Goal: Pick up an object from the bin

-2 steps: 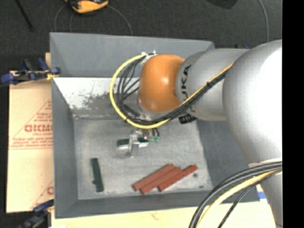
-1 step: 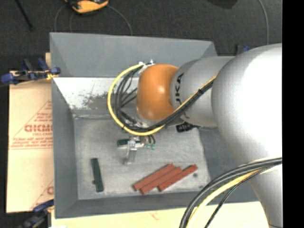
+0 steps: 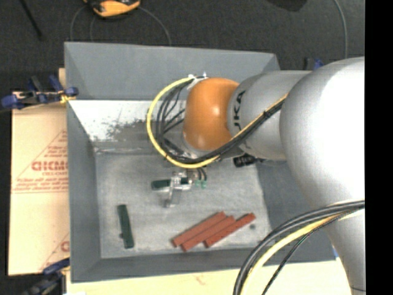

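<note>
Two sorts of loose things lie on the floor of the grey metal bin (image 3: pixel 81 195), well apart from each other, and the hand hangs between them. Farthest left, near the lower left corner of the floor, is a dark green bar (image 3: pixel 125 226): thin, flat and straight, lying almost upright in the view with its top end leaning slightly left. It touches nothing else and sits a little way in from the left wall. To its upper right, about the middle of the floor, is the hand (image 3: pixel 172 186), a small pale metal piece with greenish bits on it, pointing down over bare grey floor. It is closer to the floor's back edge than to the front wall. I cannot tell whether it is released or clenched, and I cannot make out anything caught in it. Lower and further right, close to the front wall, lie a few red-brown sticks (image 3: pixel 212 231), long and squared, packed side by side and touching, all slanting the same way with their right ends higher. Above the hand sits the rounded orange cover (image 3: pixel 209 115) of the wrist, with yellow and black cables (image 3: pixel 155 128) looping round its left side. Behind it the thick silver arm (image 3: pixel 307 121) reaches in from the right.
</note>
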